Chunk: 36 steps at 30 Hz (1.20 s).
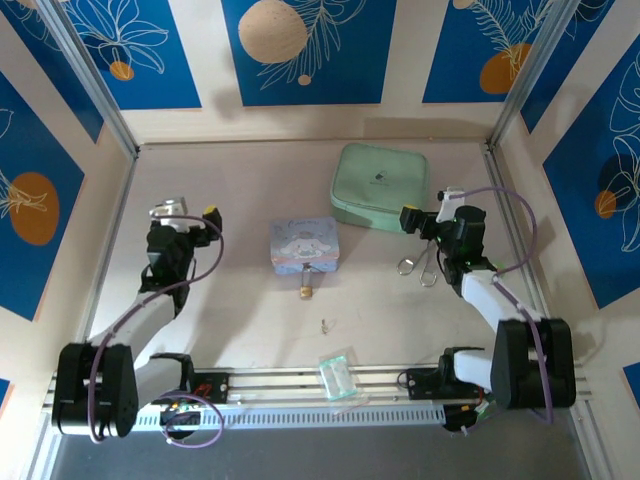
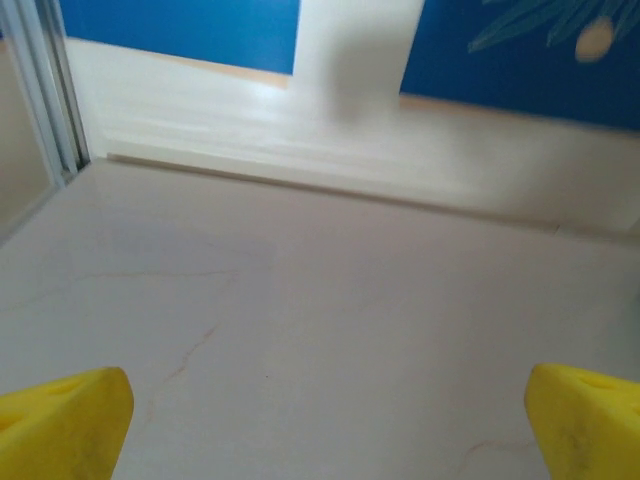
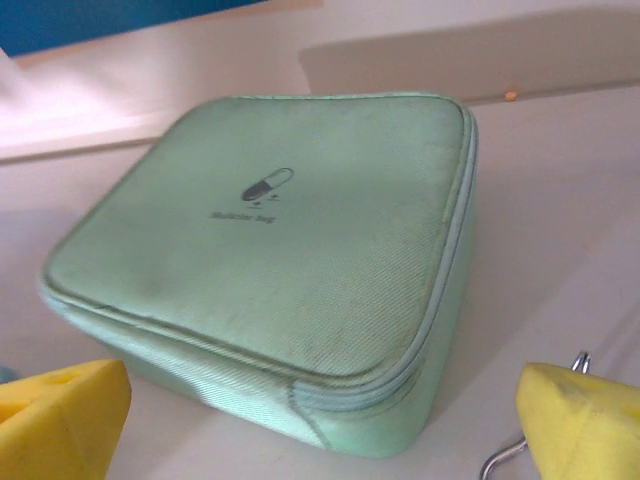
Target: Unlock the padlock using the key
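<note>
L gripper [image 1: 190, 211] and R gripper [image 1: 426, 205] both wide open, empty; key [image 1: 325, 324] lies lower-centre, padlock [image 1: 304, 291] just above it at cartoon tin's [image 1: 305, 245] front edge, so I want R coming straight down & pinching key's bow.

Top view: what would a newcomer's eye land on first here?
The mint-green zip pouch at the far middle-right, beside the open right gripper. Then the pastel cartoon tin dead centre, with the tiny brass padlock just on its near side and the key lying nearer still.
</note>
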Each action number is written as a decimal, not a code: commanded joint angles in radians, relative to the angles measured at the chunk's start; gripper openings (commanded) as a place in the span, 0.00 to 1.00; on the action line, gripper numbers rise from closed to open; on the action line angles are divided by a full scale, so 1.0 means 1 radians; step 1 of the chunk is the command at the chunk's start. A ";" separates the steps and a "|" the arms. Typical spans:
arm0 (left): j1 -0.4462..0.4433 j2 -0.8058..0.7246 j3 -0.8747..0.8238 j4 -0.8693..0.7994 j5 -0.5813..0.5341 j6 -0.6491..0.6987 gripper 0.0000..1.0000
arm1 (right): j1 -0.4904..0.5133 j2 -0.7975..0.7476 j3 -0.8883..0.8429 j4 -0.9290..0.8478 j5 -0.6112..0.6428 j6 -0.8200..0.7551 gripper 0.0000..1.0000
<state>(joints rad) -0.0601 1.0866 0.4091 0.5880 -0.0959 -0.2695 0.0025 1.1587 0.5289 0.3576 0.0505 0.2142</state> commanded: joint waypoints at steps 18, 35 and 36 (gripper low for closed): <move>-0.310 -0.097 0.076 -0.669 0.148 -0.438 1.00 | 0.419 -0.156 0.122 -0.730 0.021 0.241 1.00; -0.656 -0.091 0.050 -0.683 0.090 -0.569 1.00 | 1.042 0.023 0.041 -0.665 0.330 0.630 0.79; -0.667 -0.086 0.053 -0.687 0.089 -0.573 1.00 | 1.060 0.049 0.056 -0.667 0.341 0.635 0.79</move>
<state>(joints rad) -0.7002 0.9981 0.4690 -0.1097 0.0063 -0.8074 1.0195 1.1625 0.5442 -0.3084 0.3080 0.7826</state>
